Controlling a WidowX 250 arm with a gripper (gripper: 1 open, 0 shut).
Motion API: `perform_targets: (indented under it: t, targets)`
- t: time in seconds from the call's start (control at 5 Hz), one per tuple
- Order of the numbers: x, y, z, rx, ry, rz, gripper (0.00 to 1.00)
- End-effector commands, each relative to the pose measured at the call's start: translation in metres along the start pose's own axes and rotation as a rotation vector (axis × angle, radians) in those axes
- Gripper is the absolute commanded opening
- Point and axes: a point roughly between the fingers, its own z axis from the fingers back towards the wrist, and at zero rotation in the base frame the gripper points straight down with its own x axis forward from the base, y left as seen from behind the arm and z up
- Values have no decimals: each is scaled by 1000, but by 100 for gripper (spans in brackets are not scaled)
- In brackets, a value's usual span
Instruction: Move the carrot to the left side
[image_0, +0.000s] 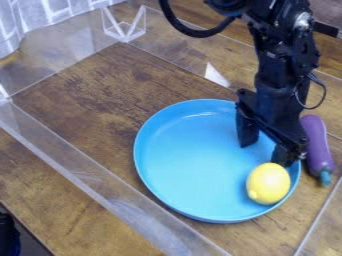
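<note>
Open gripper (274, 148) hanging low over the right rim of the blue plate (181, 165), holding nothing.

From the single camera view, the jaws are standing wide and pointing straight down at the plate's right edge, just above the lemon (269, 183) lying inside the plate. A purple eggplant (317, 143) is lying on the table just right of the plate. No carrot is showing anywhere, possibly hidden behind the arm. The risk is closing on the lemon or eggplant by mistake, or the fingers clipping the plate rim.
</note>
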Motion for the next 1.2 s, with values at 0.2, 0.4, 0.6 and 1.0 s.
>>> perform_targets:
  t: [0.2,0.4,0.6,1.0]
  targets:
    - [-4,-35,-17,-18,59,-56,100]
    - [0,-37,-19,-15,61,-61,100]
    - [4,-36,-21,-9,62,-61,100]
    - [11,-36,-23,-3,70,-63,100]
